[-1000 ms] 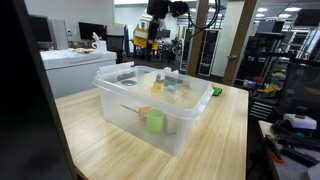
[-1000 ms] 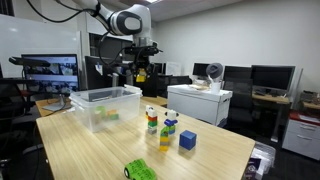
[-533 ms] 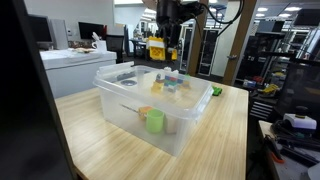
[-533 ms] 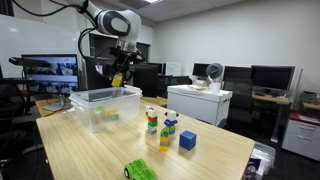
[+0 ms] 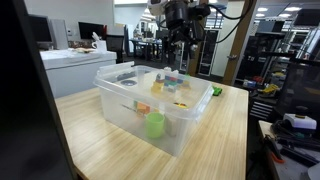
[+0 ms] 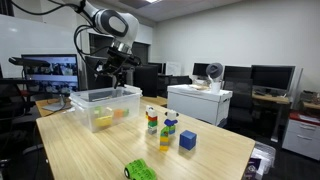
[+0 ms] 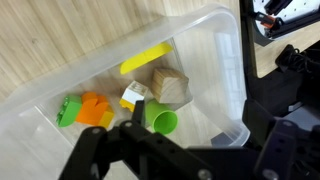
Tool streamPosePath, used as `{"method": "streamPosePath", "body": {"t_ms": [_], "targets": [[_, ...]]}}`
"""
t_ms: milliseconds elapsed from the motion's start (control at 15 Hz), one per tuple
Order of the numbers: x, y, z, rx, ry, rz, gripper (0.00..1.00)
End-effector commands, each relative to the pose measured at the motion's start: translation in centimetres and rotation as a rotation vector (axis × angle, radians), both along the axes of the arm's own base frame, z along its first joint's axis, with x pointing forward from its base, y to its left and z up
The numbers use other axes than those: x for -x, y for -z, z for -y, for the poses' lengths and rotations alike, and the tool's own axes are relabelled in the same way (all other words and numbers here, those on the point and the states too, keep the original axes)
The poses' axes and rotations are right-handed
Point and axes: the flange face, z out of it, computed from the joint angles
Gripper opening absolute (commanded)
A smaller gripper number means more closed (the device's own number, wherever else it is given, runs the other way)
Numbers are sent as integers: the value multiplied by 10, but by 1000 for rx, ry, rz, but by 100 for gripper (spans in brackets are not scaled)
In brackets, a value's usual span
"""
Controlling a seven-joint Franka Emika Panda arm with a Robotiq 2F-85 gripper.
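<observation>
Above clear bin; jaws seemingly open, empty; yellow bar plain only in wrist view.

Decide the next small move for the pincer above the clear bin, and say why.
Probably lift the pincer straight up, clear of the bin. Its jaws stand open and empty, a yellow piece lies inside the bin, and stacked blocks stand outside on the table.

The wooden table carries a clear bin, three block stacks, a blue cube and a green toy.
</observation>
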Motion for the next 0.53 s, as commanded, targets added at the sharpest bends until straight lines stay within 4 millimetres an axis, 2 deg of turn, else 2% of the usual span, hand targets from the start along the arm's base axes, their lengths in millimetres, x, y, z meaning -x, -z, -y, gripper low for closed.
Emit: {"method": "streamPosePath", "body": {"t_ms": [0, 67, 267, 467], "targets": [[-18, -7, 24, 14, 66, 46, 100], [-27, -8, 37, 25, 103, 65, 100], [-61, -13, 109, 86, 273, 162, 100], [-78, -6, 178, 157, 434, 220, 100]]}}
